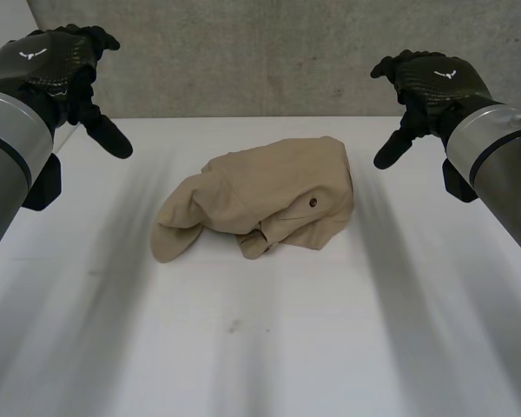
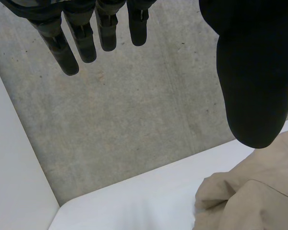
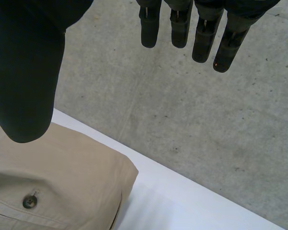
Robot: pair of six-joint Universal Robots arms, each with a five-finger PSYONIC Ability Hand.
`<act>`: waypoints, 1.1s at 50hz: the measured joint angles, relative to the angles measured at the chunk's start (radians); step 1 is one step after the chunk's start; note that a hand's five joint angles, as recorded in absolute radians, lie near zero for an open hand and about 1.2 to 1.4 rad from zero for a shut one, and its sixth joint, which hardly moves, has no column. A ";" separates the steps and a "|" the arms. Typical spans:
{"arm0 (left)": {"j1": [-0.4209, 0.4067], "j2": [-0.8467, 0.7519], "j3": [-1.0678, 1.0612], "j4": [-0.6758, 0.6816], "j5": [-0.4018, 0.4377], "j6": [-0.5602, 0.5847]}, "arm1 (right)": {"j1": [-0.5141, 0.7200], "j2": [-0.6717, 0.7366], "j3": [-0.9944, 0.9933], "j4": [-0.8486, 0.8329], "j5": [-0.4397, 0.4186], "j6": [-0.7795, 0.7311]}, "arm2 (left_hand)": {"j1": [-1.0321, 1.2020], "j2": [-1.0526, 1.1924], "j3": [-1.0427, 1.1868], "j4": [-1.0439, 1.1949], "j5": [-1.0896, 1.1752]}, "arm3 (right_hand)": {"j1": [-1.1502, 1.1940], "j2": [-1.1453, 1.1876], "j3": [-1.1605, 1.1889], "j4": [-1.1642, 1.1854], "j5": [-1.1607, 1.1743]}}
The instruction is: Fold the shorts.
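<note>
item 1: shorts (image 1: 259, 200), tan cloth. they lie in a loose, crumpled heap on the white table (image 1: 347, 347), between the 2 hands and below both, touching neither. a rounded leg end bulges toward the left hand's side. a dark button (image 1: 313, 201) on a flap sits on the side nearer the right hand. the layers overlap unevenly and no clean crease shows.

item 2: left hand (image 1: 59, 62). raised over the table, well apart from the shorts. fingers (image 2: 81, 40) straight, thumb held wide of them, nothing held. an edge of the heap lies past and below the thumb tip.

item 3: right hand (image 1: 430, 80). likewise raised, fingers straight, thumb apart, empty. the buttoned flap lies below its thumb, untouched.

item 4: grey concrete wall (image 1: 243, 52), beyond the fingertips of both hands.

progress, as a judgement: at the very start, with 0 folds made. all of the work is left: take hold of the cloth, spread it flat, lay 1 leg over the other, then bring the waist and hems together.
</note>
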 measured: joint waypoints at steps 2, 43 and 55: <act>-0.001 0.000 -0.001 0.000 0.001 0.001 | -0.002 0.000 0.000 -0.001 0.004 -0.001 | 0.000 0.000 0.000 0.000 0.000 | 0.000 0.000 0.000 0.000 0.000; 0.005 -0.446 -0.002 0.057 0.094 0.131 | -0.086 0.644 -0.433 0.083 -0.093 0.370 | 0.596 0.527 0.514 0.534 0.515 | 0.000 0.000 0.000 0.000 0.000; -0.119 -0.263 -0.269 -0.001 0.035 -0.043 | -0.021 0.818 -0.682 0.107 -0.155 0.413 | 0.850 0.889 0.869 0.886 0.863 | 0.000 0.000 0.000 0.000 0.000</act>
